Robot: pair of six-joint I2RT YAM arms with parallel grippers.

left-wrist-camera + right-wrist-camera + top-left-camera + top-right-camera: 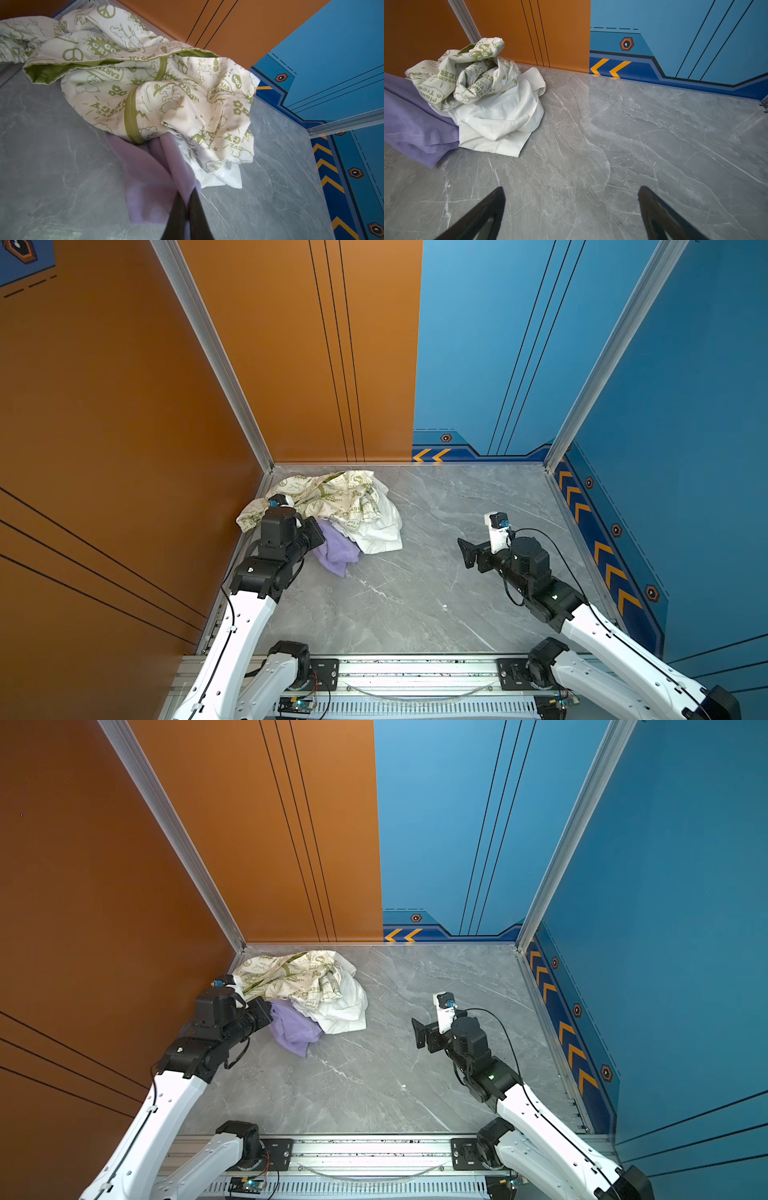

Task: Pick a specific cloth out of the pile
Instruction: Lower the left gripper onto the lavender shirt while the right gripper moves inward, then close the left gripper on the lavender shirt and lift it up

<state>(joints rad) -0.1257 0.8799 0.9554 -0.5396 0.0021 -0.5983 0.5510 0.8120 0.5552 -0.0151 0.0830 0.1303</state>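
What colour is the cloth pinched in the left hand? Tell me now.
Plain lavender-purple, unprinted: the cloth shows best in the right wrist view.

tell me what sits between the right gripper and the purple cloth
Only bare grey table, seen in the right wrist view and both top views. The open right gripper is apart from the lavender cloth; the white cloth lies beside that stretch.

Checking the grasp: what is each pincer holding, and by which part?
Left pincer pinches a raised fold of the purple cloth; right pincer is open, holding nothing.
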